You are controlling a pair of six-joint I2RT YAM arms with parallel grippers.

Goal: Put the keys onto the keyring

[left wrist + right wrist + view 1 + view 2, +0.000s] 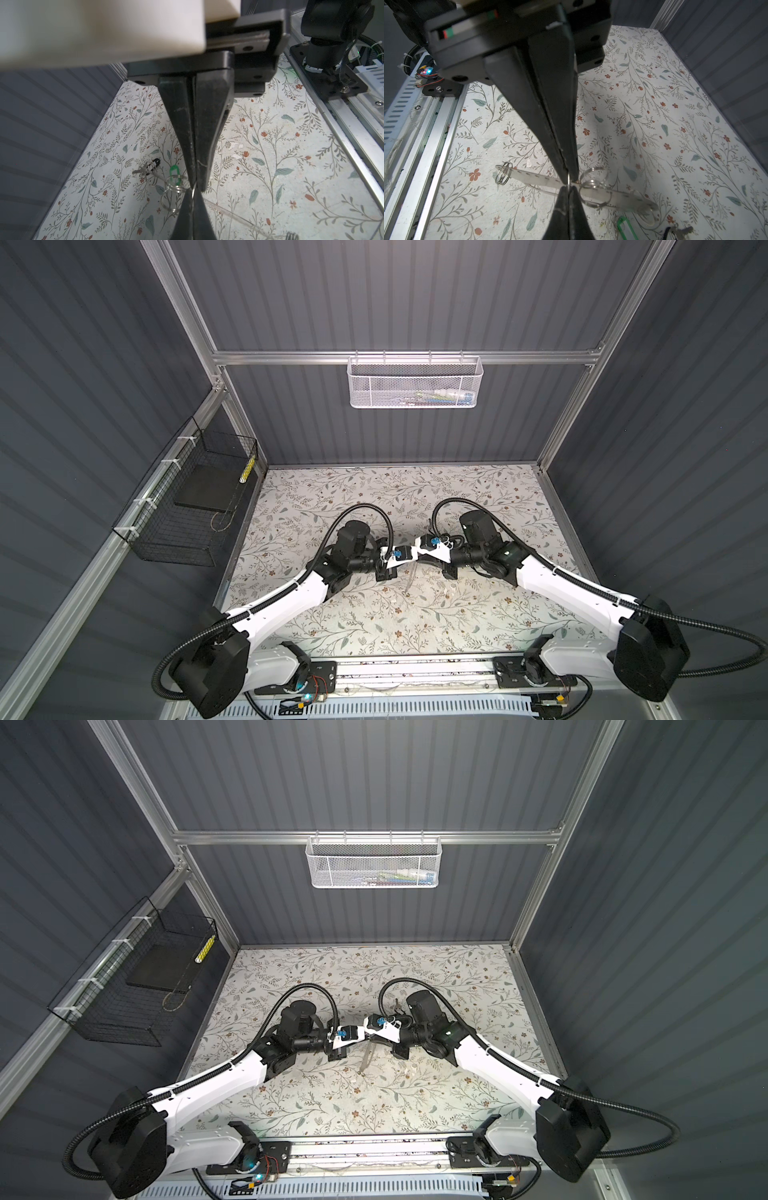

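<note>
Metal ring (568, 177), seen edge-on, appears nipped in the closed right fingers (566, 135); closed left fingers (207, 124) are met tip to tip, mid-frame in both top views. The green-tagged keyring (174, 172) and keys (148, 166) lie on the counter (270, 166), nearer the right fingers. Whether ring joins tag cannot be told.

The right wrist view's edge cuts off the keyring (623, 226), a thin metal ring on a small green plastic tag, and the bunch of silver keys (679, 231) just beside it; both top views show them too small to tell.
</note>
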